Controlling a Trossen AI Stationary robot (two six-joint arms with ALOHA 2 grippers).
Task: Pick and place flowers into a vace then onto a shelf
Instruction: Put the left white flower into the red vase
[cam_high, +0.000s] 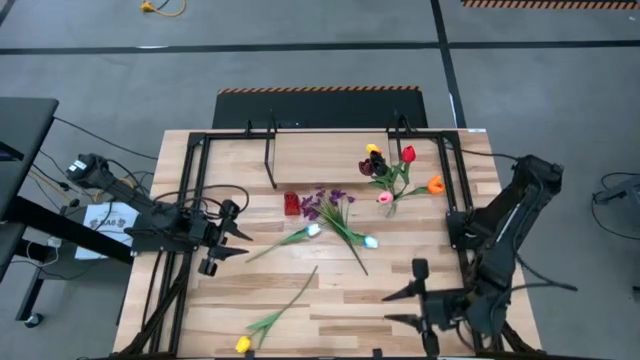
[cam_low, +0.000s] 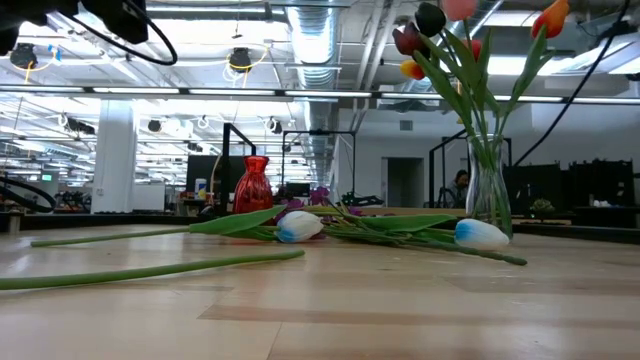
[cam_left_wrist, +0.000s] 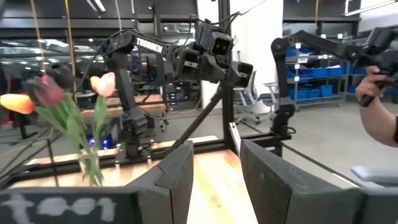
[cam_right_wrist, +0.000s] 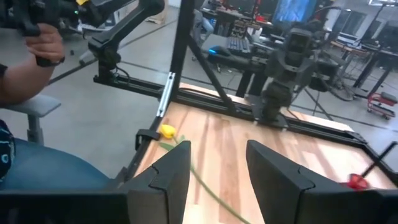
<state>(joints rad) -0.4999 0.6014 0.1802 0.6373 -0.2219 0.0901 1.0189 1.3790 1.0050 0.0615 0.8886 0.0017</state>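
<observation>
A clear glass vase (cam_high: 392, 203) (cam_low: 488, 190) stands right of the table's middle and holds red, orange, yellow, pink and dark tulips (cam_high: 395, 168) (cam_left_wrist: 59, 102). On the boards lie a purple sprig (cam_high: 327, 204), two white-blue tulips (cam_high: 313, 230) (cam_high: 371, 241) and, near the front edge, a yellow tulip (cam_high: 243, 344) (cam_right_wrist: 168, 131). The shelf (cam_high: 330, 155) stands at the far side. My left gripper (cam_high: 238, 239) (cam_left_wrist: 214, 180) hovers open at the table's left, pointing right. My right gripper (cam_high: 398, 307) (cam_right_wrist: 217, 177) is open near the front, pointing left toward the yellow tulip's stem.
A small red vase (cam_high: 291, 203) (cam_low: 253, 185) stands left of the sprig. A black metal frame (cam_high: 190, 200) runs along the table's left, right and far sides. A person's hand shows beyond the table (cam_left_wrist: 373, 93) (cam_right_wrist: 43, 40).
</observation>
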